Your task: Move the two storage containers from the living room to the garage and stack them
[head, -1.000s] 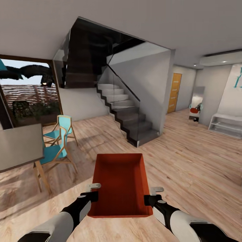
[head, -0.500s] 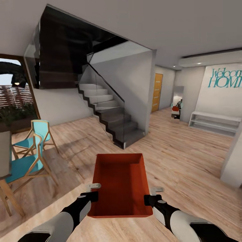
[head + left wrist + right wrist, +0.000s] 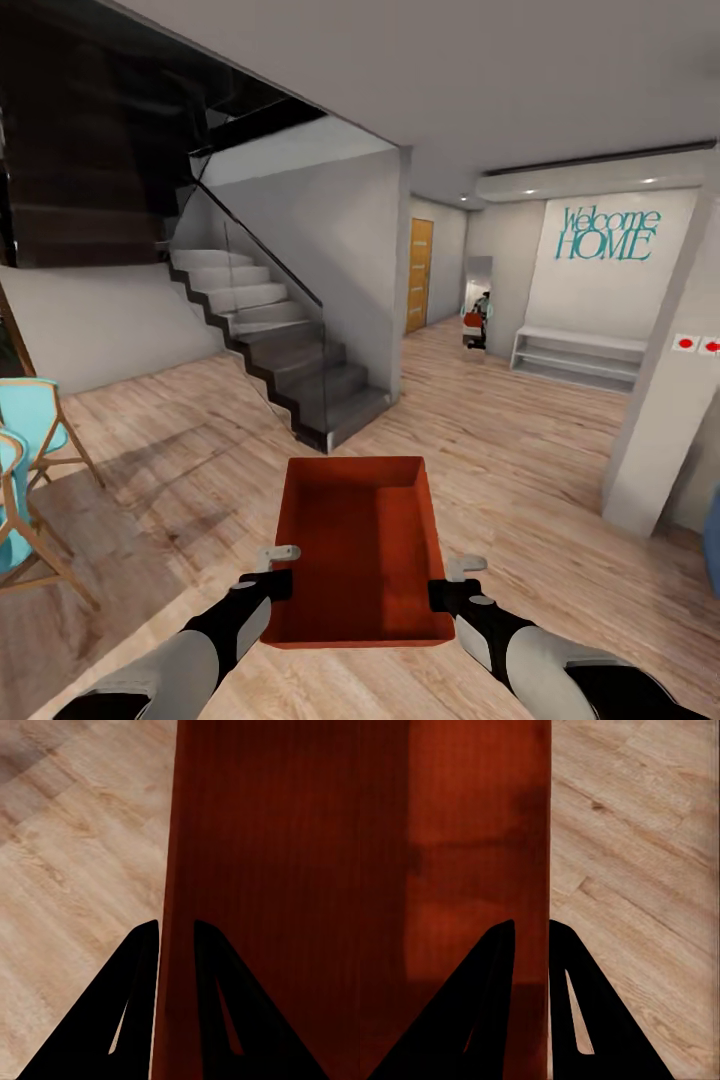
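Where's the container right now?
In the head view the storage container is held low at centre, over wood floor, between left gripper and right gripper.

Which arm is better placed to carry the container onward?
Neither alone: the left gripper clamps the storage container's left wall and the right gripper its right wall, so both should likely carry it on.

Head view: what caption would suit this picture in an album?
Two grippers, left and right, carry an orange-red bin over a wood floor, turning away from a staircase.
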You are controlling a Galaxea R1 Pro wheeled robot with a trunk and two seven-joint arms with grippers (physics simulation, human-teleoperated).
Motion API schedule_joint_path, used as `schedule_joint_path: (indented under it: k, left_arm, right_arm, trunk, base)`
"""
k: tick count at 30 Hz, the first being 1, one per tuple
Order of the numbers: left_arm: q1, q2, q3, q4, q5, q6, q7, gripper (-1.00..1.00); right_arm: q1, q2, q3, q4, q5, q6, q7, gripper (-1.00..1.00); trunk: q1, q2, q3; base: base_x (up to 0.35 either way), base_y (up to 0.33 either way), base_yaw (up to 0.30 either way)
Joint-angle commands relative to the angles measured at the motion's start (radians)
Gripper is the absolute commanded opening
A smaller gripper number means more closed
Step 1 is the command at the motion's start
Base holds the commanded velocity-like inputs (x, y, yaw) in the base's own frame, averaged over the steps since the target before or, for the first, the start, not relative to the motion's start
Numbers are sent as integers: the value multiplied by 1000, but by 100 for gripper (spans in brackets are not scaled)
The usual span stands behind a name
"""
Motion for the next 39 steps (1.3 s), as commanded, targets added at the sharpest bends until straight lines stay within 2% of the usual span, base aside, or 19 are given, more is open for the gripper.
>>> schedule_joint_path:
  k: [1,34,39]
  left_arm:
    - [0,3,19,-7,-17,5,19,-100]
    - [0,3,19,-7,-17,4,19,-100]
    - [0,3,19,-7,-17,4,19,-100]
  right_arm:
    - [-1,-6,-3,5,-12,-5,-7,-100]
    - [-1,-6,-3,5,-12,-5,-7,-100]
    - [-1,-6,-3,5,-12,-5,-7,-100]
  trunk:
    - [1,-1,0]
    - [1,-1,0]
    - [1,-1,0]
  base:
    - [321,0,-292]
    - [321,0,-280]
    - [321,0,-71]
